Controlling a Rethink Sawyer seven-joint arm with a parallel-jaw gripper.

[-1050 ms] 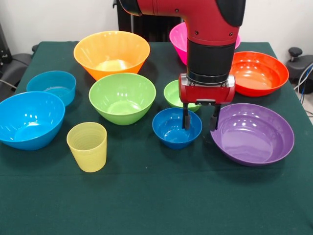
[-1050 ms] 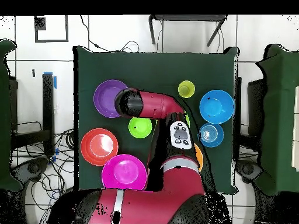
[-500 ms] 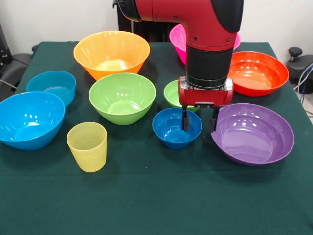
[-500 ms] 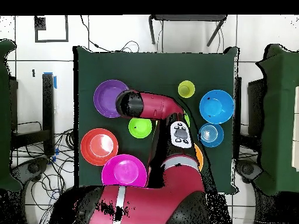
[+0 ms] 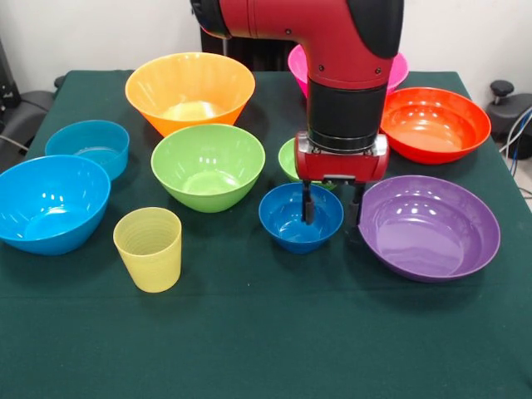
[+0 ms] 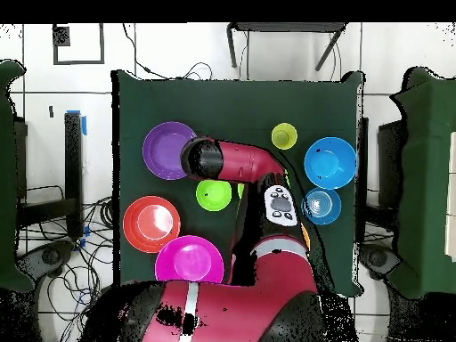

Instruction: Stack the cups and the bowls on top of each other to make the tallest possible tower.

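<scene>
While the jaws [image 5: 331, 202] hang apart over the small blue bowl's [image 5: 293, 218] right rim, one finger inside and one outside, best drop straight and pinch that wall. Purple bowl [image 5: 429, 227] sits just beside the outer finger, so little room there; counter [image 5: 266, 332] front is open, yellow cup [image 5: 149, 248] well apart.

A table [image 5: 266, 349] draped in dark green cloth fills the middle of the room, standing on a white tiled floor [image 6: 205, 49]. A metal-framed chair [image 6: 285, 37] sits just off one edge of the table, and a tangle of cables [image 6: 96, 218] lies on the tiles beside another, near a strip of blue tape [image 6: 84, 123]. Just off the table's corner is a square dark outline [image 6: 78, 44] on the floor, and more dark green surfaces [image 6: 427, 178] flank the table.
</scene>
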